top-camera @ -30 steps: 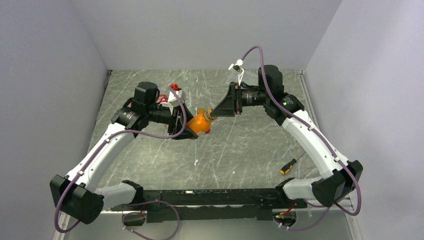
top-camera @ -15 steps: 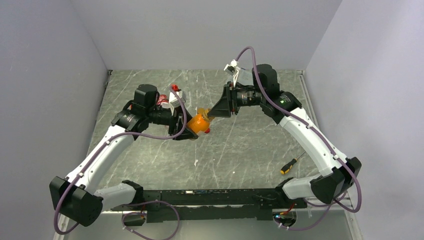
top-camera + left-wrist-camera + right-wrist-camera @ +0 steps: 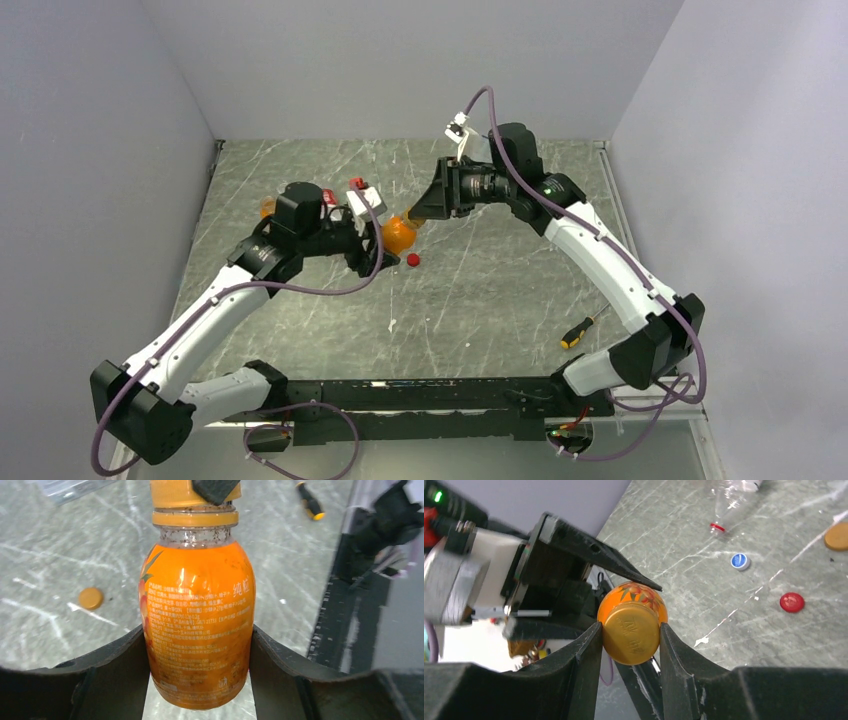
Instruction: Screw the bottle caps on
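Observation:
My left gripper (image 3: 385,238) is shut on the body of an orange bottle (image 3: 398,235), held in the air over the middle of the table. In the left wrist view the bottle (image 3: 197,615) sits between my fingers (image 3: 115,655). My right gripper (image 3: 415,218) is shut on the orange cap (image 3: 631,632) sitting on that bottle's neck (image 3: 194,535). A red cap (image 3: 412,260) lies on the table just below the bottle. The right wrist view shows the red cap (image 3: 792,602), a blue cap (image 3: 739,561) and a loose orange cap (image 3: 836,536) on the table.
A clear bottle (image 3: 729,495) lies on its side at the back. Another orange bottle (image 3: 266,208) stands behind my left arm. A yellow-and-black screwdriver (image 3: 580,330) lies at the right front. Grey walls close the table at the left, back and right.
Both grippers have moved back and a little left together, carrying the bottle and cap. The red cap on the table now shows clear of the bottle.

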{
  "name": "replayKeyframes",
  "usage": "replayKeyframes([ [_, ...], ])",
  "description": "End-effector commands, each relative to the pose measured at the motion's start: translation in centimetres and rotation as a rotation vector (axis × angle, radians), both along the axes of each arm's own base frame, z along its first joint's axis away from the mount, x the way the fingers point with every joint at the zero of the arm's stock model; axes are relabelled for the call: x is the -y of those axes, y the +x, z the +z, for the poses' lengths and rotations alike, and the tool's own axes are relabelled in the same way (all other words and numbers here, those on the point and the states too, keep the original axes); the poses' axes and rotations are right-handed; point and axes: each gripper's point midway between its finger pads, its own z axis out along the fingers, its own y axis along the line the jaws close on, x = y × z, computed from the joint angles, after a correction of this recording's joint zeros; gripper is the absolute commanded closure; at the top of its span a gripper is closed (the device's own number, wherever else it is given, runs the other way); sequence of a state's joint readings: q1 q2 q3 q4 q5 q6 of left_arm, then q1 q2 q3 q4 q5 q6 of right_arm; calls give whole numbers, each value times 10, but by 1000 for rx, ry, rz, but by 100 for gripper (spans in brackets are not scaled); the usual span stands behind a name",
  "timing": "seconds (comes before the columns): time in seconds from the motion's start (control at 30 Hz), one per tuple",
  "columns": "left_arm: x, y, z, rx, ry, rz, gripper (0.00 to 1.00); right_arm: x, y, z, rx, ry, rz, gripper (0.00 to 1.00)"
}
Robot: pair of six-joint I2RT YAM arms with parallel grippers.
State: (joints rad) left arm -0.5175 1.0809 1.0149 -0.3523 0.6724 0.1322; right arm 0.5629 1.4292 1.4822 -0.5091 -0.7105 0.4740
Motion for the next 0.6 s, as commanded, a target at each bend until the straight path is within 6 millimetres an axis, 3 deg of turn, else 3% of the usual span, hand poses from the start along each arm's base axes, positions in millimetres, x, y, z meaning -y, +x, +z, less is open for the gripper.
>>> replayKeyframes([
  [0.0,6,55,67,387,-39,228,100,-9,-10,-29,-276,-76,-96,72],
  [0.27,13,73,79,516,-71,369,100,-13,15,-32,-348,-49,-266,78],
  [0.57,20,82,71,492,-78,400,100,-8,35,-30,-297,-68,-435,79],
])
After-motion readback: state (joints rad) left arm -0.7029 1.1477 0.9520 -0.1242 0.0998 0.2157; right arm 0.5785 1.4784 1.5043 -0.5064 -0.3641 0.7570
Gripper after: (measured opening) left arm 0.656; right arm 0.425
